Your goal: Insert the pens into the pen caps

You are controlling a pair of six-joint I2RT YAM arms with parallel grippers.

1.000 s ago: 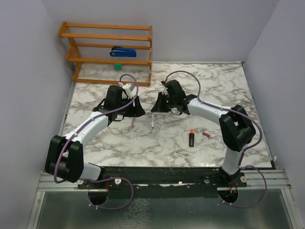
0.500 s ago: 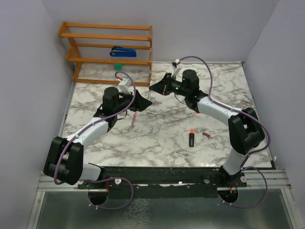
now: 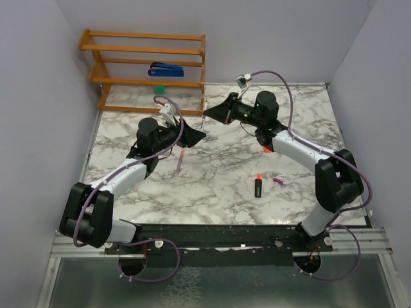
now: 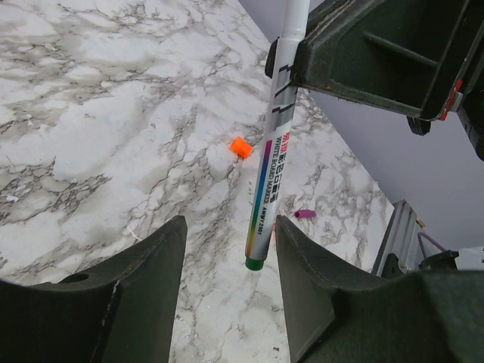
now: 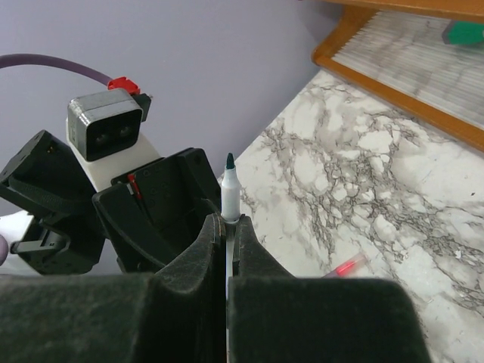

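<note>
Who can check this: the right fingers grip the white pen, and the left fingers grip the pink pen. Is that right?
No. The left fingers are open and hold nothing; the pink pen lies on the table, as the top external view shows. The right fingers do grip the white pen.

The table (image 3: 218, 192) was white marble, veined in grey. The slim pen (image 4: 274, 144) had a white barrel with a rainbow stripe running down it, black print and a dark green tip. One cap was bright orange (image 4: 240, 147), another magenta (image 4: 304, 214). Pink pen (image 3: 180, 160); black marker (image 3: 257, 187), orange-tipped. The stapler (image 3: 167, 69) was blue, the block (image 3: 158, 90) green, the rack (image 3: 141, 35) orange-brown wood.
</note>
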